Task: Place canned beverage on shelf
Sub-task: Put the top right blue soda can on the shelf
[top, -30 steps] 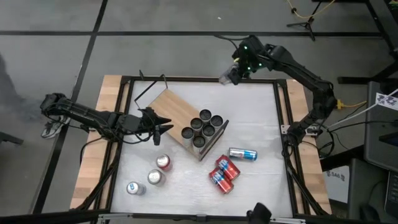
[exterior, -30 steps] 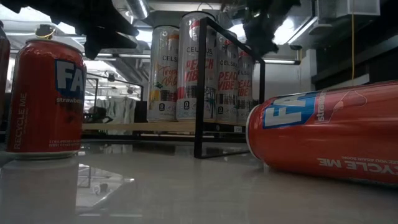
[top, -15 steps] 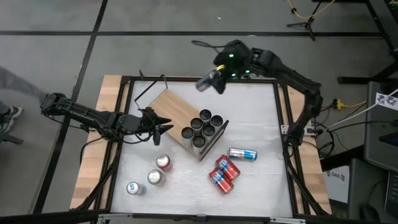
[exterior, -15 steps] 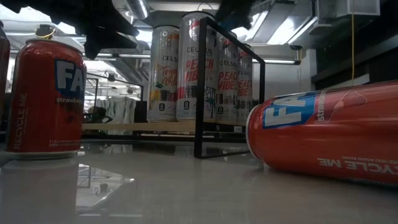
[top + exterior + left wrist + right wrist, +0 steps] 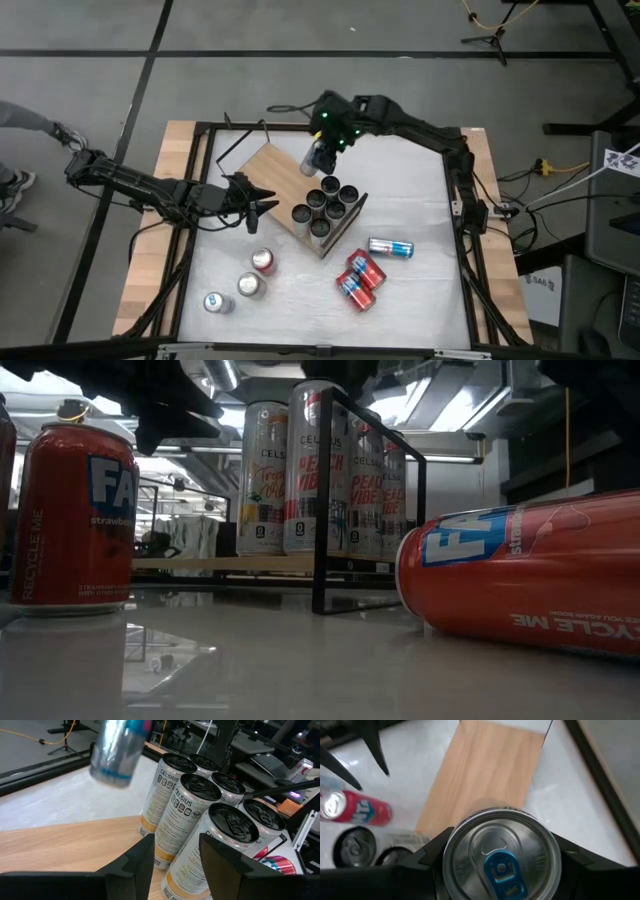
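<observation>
High view: right gripper (image 5: 318, 158) clenched around the silver can (image 5: 316, 160), above the shelf (image 5: 272, 175); six standing cans (image 5: 325, 204) just beside. Left wrist view: left gripper (image 5: 175, 852), jaws part-open, holds nothing. Right wrist view: bare board beneath the can; a careless descent could topple the neighbours.

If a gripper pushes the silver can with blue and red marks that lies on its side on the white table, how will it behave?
The silver can lies on its side on the tabletop, so a push across its length would probably make it roll. The lying red cans close by might stop it. Its smooth metal wall looks stiff but probably slippery.
</observation>
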### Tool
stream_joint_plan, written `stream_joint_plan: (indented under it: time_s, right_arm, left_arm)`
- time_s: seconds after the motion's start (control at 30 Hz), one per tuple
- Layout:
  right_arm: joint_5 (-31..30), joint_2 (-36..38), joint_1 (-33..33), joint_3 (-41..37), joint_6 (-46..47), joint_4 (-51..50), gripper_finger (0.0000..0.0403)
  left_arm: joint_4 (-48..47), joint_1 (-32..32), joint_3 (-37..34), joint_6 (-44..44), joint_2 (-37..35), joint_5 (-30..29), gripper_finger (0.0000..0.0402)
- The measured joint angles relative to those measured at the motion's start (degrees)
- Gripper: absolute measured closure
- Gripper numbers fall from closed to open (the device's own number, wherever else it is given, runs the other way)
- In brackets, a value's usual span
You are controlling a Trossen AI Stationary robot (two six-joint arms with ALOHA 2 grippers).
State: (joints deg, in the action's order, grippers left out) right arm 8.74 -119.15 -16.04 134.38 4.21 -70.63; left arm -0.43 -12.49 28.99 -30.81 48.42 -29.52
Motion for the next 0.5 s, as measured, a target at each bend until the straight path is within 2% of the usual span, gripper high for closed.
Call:
stream_joint_plan:
  time_s: [0.23, 0.5]
  right_arm:
    - [0.49, -3.52, -0.10, -0.14, 0.00, -0.83, 0.0176]
    - [4.29, -6.27, -0.01, -0.14, 0.03, -1.17, 0.0176]
  left_arm:
    - [-0.12, 0.00, 0.00, 0.00, 0.00, 0.00, 0.0253]
    - [-0.20, 0.00, 0.00, 0.00, 0.00, -0.02, 0.0253]
